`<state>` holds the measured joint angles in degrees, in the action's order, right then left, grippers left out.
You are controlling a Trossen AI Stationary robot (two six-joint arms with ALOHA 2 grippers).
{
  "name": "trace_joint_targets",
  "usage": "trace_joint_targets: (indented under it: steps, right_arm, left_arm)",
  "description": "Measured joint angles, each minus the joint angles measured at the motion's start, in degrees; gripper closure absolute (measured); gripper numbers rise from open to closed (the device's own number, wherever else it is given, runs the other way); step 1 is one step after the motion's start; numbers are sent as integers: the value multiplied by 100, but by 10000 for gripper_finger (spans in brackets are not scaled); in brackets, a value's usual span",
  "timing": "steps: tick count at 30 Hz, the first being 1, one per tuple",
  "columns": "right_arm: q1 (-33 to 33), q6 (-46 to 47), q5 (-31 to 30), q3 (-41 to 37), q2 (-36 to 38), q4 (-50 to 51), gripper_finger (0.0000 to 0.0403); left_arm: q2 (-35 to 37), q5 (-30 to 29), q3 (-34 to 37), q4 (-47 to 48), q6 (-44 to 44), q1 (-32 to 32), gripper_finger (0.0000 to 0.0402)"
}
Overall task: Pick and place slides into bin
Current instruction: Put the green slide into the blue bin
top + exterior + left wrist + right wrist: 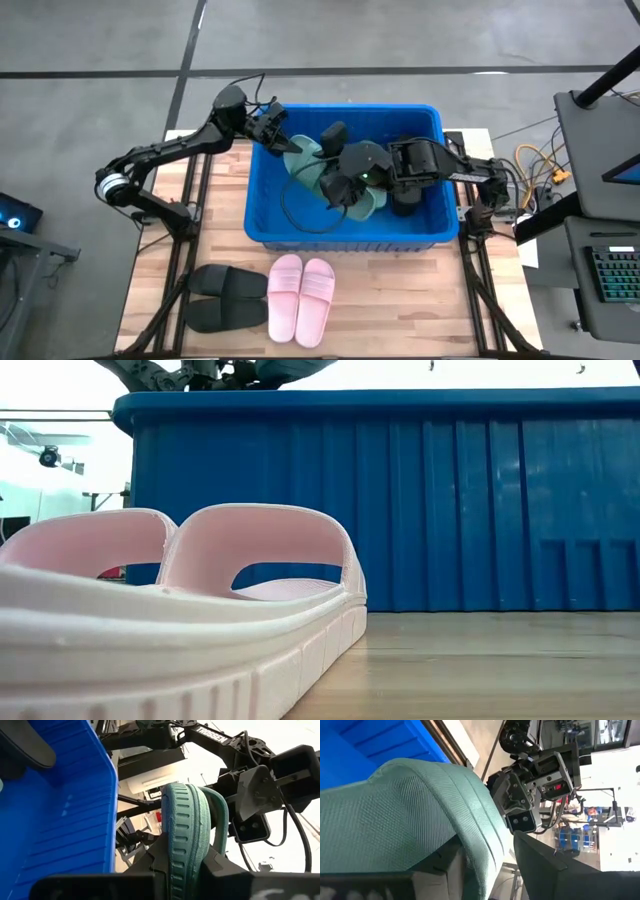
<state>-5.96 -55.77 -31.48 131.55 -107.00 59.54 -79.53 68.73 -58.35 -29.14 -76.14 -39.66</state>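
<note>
The blue bin (345, 238) stands mid-table. Both arms reach in over it. My left gripper (287, 142) is shut on a pale green slide (301, 157) over the bin's far left part; the left wrist view (182, 820) shows the slide edge-on. My right gripper (345, 190) is closing on a green slide (368, 205) over the bin's middle, which also shows in the right wrist view (410, 805). A pink pair (300, 298) and a black pair (226, 297) lie soles down on the table in front of the bin. My left gripper pinches the green slide's sole (181, 851) between its two fingers, across its thickness. The slide stands on edge, its ribbed rim toward the wrist camera and its strap (218, 807) to one side. It sticks out past the fingertips, beside the bin's wall. My right gripper has the green slide between its two closing fingers, one finger (545, 865) on the outer side and the other under the textured surface (470, 845). The slide itself hides the exact place of contact. In the high view it sits over the bin's inside.
The bin's front wall (400, 510) rises behind the pink pair (200, 600) in the low view. A black cable (300, 215) loops above the bin. Dark shapes (335, 133) lie in the bin near the arms. Bare wooden table (400, 310) lies at the front right.
</note>
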Motion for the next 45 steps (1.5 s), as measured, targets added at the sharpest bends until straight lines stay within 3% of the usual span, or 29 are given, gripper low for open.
trace_joint_targets:
  steps: [10,16,23,34,45]
  right_arm:
    - [3,50,202,11,2,-143,316]
    - [45,223,189,7,2,-174,386]
    - [118,700,161,7,23,-306,392]
    - [169,1531,-317,154,256,-272,393]
    - [182,3109,-1157,236,565,29,394]
  left_arm:
    - [0,30,0,-18,109,-7,383]
    - [0,94,0,-32,307,-11,376]
    - [2,36,-22,-383,1196,-13,337]
    - [37,-647,-25,-1544,1406,-235,242]
    - [217,-700,-26,-3212,1412,-533,229]
